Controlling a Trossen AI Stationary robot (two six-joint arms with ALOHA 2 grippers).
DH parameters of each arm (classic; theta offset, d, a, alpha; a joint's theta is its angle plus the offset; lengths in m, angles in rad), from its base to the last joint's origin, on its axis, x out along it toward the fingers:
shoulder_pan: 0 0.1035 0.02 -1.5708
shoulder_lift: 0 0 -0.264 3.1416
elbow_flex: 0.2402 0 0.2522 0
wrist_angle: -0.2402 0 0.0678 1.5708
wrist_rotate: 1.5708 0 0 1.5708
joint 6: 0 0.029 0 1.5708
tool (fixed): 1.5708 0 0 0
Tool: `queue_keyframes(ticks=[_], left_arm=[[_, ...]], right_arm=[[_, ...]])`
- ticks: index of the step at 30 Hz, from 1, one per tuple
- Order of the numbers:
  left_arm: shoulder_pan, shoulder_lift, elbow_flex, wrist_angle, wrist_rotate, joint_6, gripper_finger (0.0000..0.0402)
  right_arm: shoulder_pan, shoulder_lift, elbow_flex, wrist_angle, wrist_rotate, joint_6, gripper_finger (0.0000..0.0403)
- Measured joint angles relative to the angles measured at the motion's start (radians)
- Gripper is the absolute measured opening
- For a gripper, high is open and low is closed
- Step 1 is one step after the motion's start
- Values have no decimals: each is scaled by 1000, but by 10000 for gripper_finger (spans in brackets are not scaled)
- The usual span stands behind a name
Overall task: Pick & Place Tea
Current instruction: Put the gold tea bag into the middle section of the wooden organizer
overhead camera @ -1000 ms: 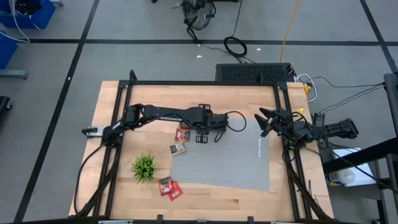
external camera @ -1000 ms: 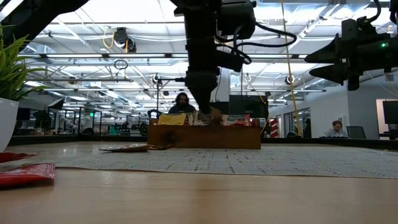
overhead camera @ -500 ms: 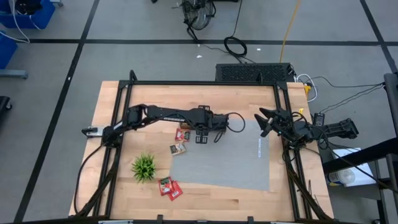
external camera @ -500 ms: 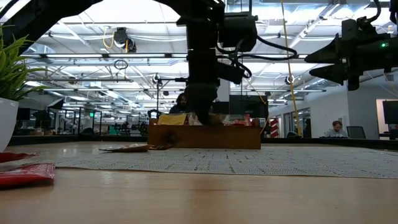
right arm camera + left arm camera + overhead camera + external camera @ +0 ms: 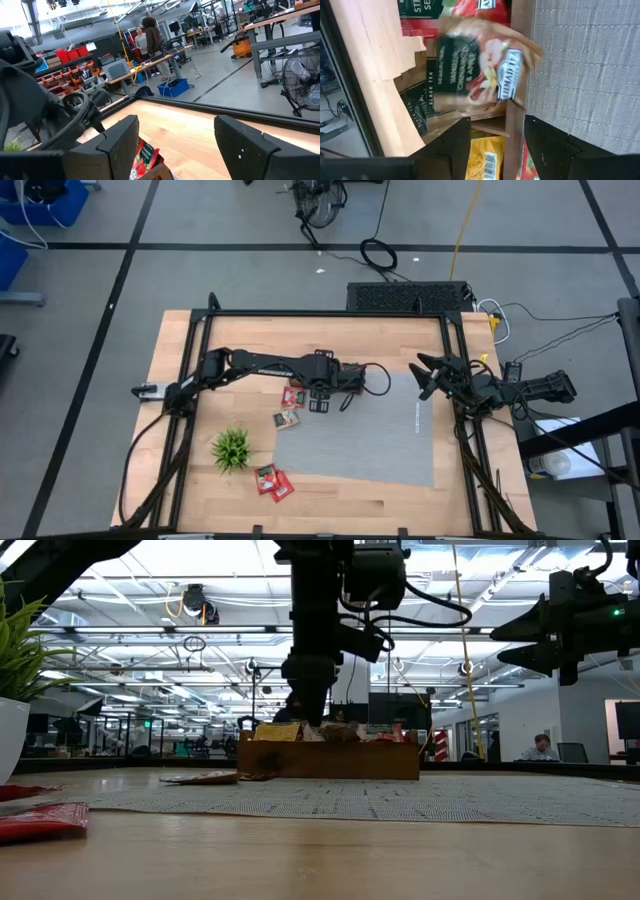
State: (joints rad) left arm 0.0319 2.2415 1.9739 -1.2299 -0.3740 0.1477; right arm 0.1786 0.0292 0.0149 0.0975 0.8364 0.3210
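Observation:
My left gripper [image 5: 320, 394] hangs open, pointing steeply down over the wooden tray [image 5: 330, 760], which my arm mostly hides in the high view. In the left wrist view a brownish tea packet [image 5: 480, 65] shows blurred beyond the open fingers, over other packets in the tray: yellow [image 5: 485, 160], red [image 5: 480, 7], dark [image 5: 420, 112]. No finger touches it. Loose tea packets lie flat on the table left of the tray [image 5: 292, 396] [image 5: 287, 419] and near the front [image 5: 272, 482]. My right gripper [image 5: 425, 375] waits open at the table's right edge.
A small green plant [image 5: 231, 448] in a white pot stands at the front left. A grey mat [image 5: 360, 435] covers the table's middle and right. Black frame rails [image 5: 190, 410] run along both sides. People sit in the room beyond the table [image 5: 541, 747].
My left gripper's fingertips have drifted slightly toward the table's left edge above the tray, and its jaws have stayed open. A brownish packet, seen beside the fingertips a second ago, is now lower, at the tray.

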Motion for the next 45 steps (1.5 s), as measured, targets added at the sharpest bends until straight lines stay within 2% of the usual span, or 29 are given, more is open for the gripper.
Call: queue_keyframes(ticks=[11, 20, 22, 24, 29, 30, 39, 45], left_arm=[[-17, -22, 1, -92, 14, -31, 186], [-46, -65, 1, -37, 131, 16, 184], [-48, -68, 1, -30, 130, 19, 171], [-48, -68, 1, -26, 130, 28, 141], [-48, -68, 1, -20, 131, 53, 24], [-48, -68, 1, -15, 130, 64, 13], [-47, -67, 1, 136, 122, 170, 3], [-23, -59, 1, 217, 156, 262, 2]], right_arm=[[0, 0, 0, 0, 0, 0, 242], [0, 0, 0, 0, 0, 0, 242], [0, 0, 0, 1, 0, 0, 242], [0, 0, 0, 1, 0, 0, 242], [0, 0, 0, 3, 0, 0, 242], [0, 0, 0, 3, 0, 0, 242], [0, 0, 0, 3, 0, 0, 242], [0, 0, 0, 3, 0, 0, 242]])
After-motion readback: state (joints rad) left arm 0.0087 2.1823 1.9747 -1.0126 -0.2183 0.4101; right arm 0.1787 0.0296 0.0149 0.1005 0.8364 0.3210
